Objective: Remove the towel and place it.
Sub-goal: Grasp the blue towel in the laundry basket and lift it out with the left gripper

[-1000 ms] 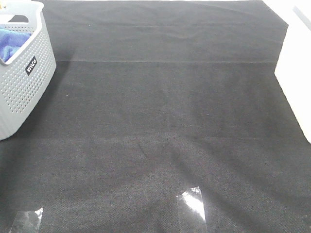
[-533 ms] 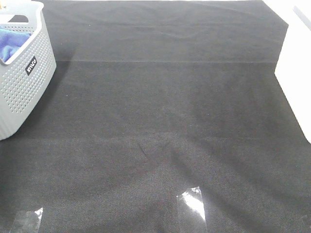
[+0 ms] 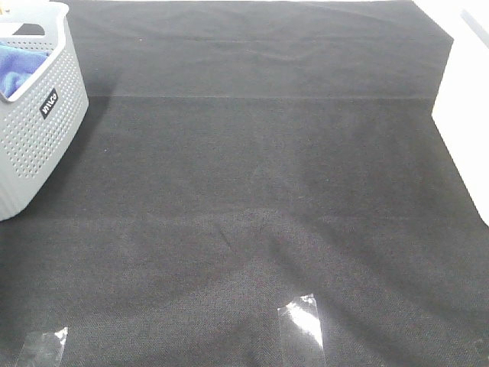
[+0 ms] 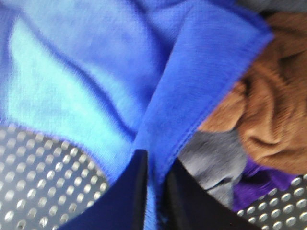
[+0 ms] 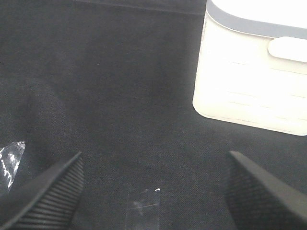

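The royal-blue towel [image 4: 96,72] lies crumpled in the grey perforated basket [image 3: 42,130] at the far left of the table; a corner of it shows over the rim in the exterior view [image 3: 17,67]. My left gripper [image 4: 157,162] is inside the basket, its two dark fingers shut on a stitched fold of the towel. My right gripper [image 5: 153,196] is open and empty, high over the black table cloth [image 3: 252,153]. Neither gripper shows in the exterior view.
A brown cloth [image 4: 268,105], a grey cloth [image 4: 211,158] and a purple cloth [image 4: 259,182] lie beside the towel in the basket. A white container [image 5: 254,72] stands at the table's right edge [image 3: 466,130]. Clear tape strips [image 3: 302,321] hold the table cloth's front.
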